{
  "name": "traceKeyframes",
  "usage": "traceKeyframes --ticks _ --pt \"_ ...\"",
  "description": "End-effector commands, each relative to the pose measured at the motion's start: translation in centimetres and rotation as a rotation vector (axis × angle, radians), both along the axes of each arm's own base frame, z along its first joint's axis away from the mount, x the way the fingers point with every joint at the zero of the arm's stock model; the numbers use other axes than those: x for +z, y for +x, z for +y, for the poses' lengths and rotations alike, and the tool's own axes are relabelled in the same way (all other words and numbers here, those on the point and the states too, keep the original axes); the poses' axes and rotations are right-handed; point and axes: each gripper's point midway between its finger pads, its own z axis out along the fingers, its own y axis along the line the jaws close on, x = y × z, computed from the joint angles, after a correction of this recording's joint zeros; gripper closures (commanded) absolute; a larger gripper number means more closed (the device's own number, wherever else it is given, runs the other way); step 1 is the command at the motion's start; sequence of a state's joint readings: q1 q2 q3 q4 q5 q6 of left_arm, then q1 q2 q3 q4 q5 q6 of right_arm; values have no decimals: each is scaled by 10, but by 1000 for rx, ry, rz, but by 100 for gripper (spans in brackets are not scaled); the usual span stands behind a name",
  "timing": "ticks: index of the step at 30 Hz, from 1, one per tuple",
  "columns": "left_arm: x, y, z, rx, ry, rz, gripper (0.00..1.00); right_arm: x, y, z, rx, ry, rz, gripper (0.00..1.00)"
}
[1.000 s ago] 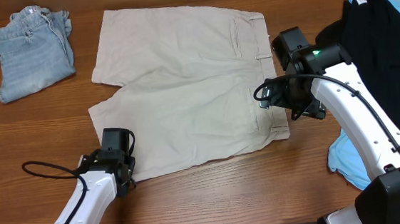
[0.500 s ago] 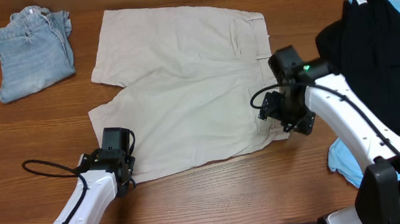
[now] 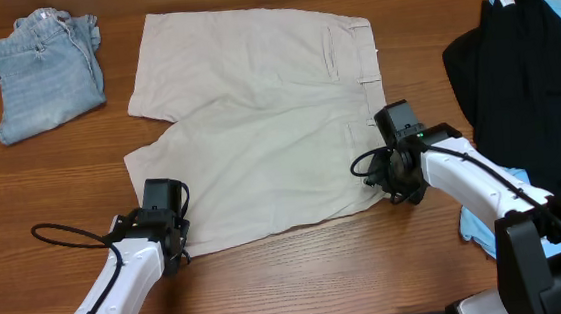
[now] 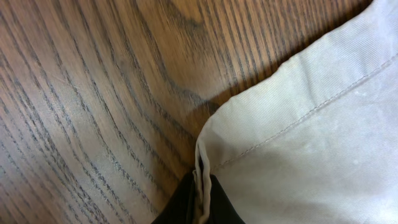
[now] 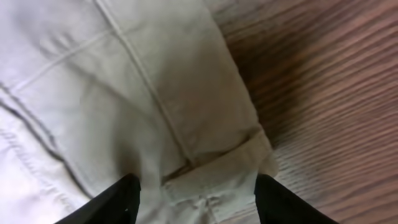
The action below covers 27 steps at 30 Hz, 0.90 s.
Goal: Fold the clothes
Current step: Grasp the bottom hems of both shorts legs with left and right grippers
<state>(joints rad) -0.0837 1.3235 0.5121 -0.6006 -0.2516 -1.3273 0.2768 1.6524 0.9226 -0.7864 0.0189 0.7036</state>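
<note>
Shorts (image 3: 258, 129) lying flat as right end effector (image 5: 196, 193), newly lowered to the waistband corner (image 5: 214, 165), is straddling it, fingers (image 5: 112, 199) apart; left end effector (image 4: 200, 202) is clamping the hem (image 4: 298, 118).

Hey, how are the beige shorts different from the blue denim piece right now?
The beige shorts lie spread flat mid-table; the denim sits folded at the far left corner. The left gripper pinches the shorts' hem; nothing touches the denim. Both rest on the wooden table.
</note>
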Motion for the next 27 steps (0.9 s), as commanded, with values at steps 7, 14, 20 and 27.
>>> traceKeyframes --ticks 7,14,20,27 --pt "-16 -24 -4 -27 -21 101 96 -17 -21 -9 -33 -27 43 44" --pt "-16 -24 -3 -32 -18 102 96 -20 -26 -4 -31 0 58 70" --pt "6 -2 7 -301 93 132 96 -10 -16 -16 -67 -16 45 96" --pt "96 46 10 -540 175 133 96 58 15 -40 -65 -7 -26 96"
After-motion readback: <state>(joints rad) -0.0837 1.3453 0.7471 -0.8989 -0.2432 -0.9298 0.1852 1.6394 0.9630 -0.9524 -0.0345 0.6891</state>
